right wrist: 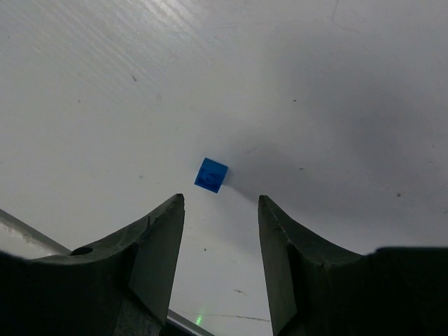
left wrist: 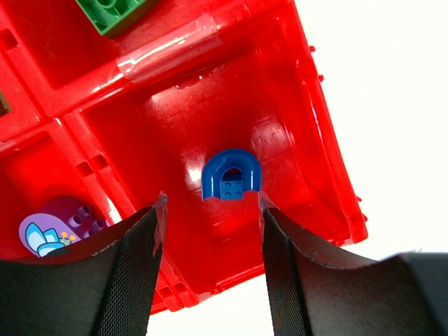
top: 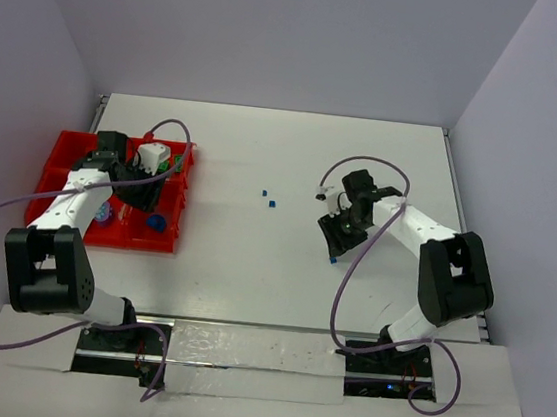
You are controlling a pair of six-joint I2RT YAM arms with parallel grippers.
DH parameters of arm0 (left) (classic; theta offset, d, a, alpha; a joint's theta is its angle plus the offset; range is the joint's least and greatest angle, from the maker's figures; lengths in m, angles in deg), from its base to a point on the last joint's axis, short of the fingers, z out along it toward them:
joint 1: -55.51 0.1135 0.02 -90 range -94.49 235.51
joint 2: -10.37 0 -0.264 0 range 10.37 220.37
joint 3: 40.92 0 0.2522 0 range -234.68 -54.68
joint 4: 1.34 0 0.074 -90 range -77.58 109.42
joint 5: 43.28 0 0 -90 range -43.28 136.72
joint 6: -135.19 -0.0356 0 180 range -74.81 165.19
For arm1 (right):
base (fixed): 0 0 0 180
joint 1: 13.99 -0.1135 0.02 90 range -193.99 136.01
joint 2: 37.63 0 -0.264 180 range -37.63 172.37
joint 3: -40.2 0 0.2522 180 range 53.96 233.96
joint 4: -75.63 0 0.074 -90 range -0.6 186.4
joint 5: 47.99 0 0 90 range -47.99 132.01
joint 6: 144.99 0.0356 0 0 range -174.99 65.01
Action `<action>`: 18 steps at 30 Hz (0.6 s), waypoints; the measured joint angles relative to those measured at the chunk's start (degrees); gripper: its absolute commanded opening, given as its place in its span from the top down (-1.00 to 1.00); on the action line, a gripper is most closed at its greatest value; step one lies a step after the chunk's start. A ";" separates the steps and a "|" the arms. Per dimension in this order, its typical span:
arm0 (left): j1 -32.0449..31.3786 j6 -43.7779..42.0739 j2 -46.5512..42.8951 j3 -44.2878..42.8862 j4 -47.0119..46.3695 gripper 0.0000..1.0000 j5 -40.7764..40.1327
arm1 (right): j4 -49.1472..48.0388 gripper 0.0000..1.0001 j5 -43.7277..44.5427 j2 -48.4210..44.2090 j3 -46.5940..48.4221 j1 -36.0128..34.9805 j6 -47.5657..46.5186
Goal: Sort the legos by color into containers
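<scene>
The containers (top: 64, 149) are a red grid of bins at the left. My left gripper (top: 147, 194) hovers over them, open and holding nothing. In the left wrist view a blue arch lego (left wrist: 231, 175) lies on the floor of one red compartment (left wrist: 294, 119), just beyond my left gripper (left wrist: 211, 203). A green lego (left wrist: 112, 10) and a purple piece (left wrist: 52, 227) sit in neighbouring compartments. At the right, my right gripper (top: 335, 247) points down at a tiny blue bit (top: 334, 261). In the right wrist view that bit (right wrist: 211, 175) lies on the table just past the open right gripper (right wrist: 220, 201).
Two more tiny blue bits (top: 264, 193) (top: 272, 204) lie on the white table between the arms. Purple cables loop from both arms. Grey walls close the table at the back and sides.
</scene>
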 measured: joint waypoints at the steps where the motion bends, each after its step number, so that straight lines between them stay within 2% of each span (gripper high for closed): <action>1: -0.01 0.06 -0.11 0.00 -0.15 -0.24 0.00 | 0.00 -0.08 0.07 0.04 -0.09 -0.46 0.27; 2: -0.02 0.14 -0.22 0.00 -0.30 -0.25 0.00 | -0.08 -0.08 0.20 0.11 -0.22 -0.92 0.59; 4: -0.02 0.23 -0.44 0.00 -0.63 -0.43 -0.01 | -0.33 -0.08 0.82 0.25 -0.69 -1.79 1.37; 5: -0.02 0.33 -0.56 0.00 -0.80 -0.45 -0.01 | -0.37 -0.08 1.29 0.39 -0.92 -2.15 1.65; 13: -0.09 1.16 -2.06 0.00 -1.53 -0.46 -0.02 | -1.13 -0.02 4.93 3.48 -1.12 -3.64 3.73; 18: -0.09 1.35 -2.70 0.00 -1.95 -0.46 -0.03 | -1.55 0.21 6.87 4.77 -0.93 -4.77 4.91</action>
